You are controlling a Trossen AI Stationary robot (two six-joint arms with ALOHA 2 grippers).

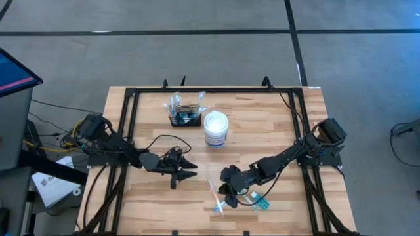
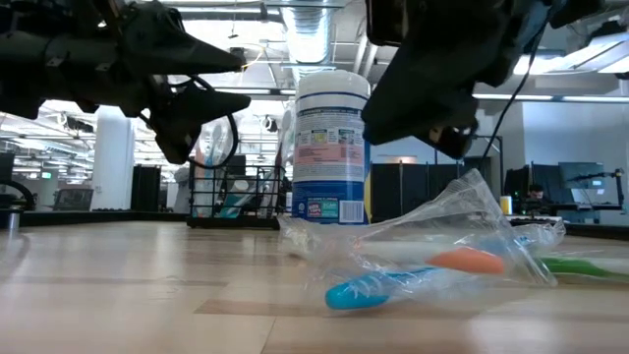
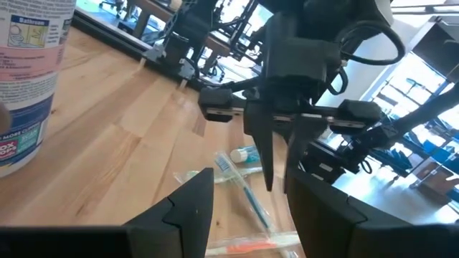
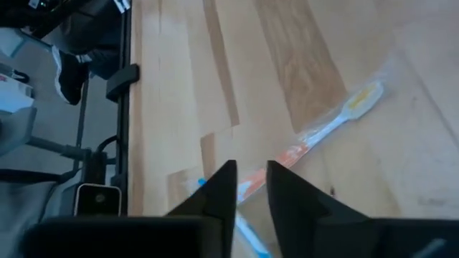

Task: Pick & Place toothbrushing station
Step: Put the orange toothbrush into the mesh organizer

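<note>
The toothbrushing station [image 1: 185,118], a low black wire rack with brushes standing in it, sits at the far middle of the table, also in the low view [image 2: 236,202]. Toothbrushes in clear wrappers [image 1: 218,202] [image 2: 393,280] lie flat near the front middle. My right gripper [image 1: 227,194] [image 4: 249,188] hangs slanting down just over them, fingers a little apart with nothing between them. One orange-and-white brush [image 4: 326,129] lies beyond its tips. My left gripper [image 1: 191,169] [image 3: 251,215] stands open and level left of them, pointing at the right gripper.
A round white lidded tub [image 1: 216,128] [image 2: 332,147] stands upright right of the rack. A green-handled brush [image 1: 260,202] lies right of the wrapped ones. A black frame [image 1: 131,98] runs along the table's far, left and right sides. Bare wood lies at the front left.
</note>
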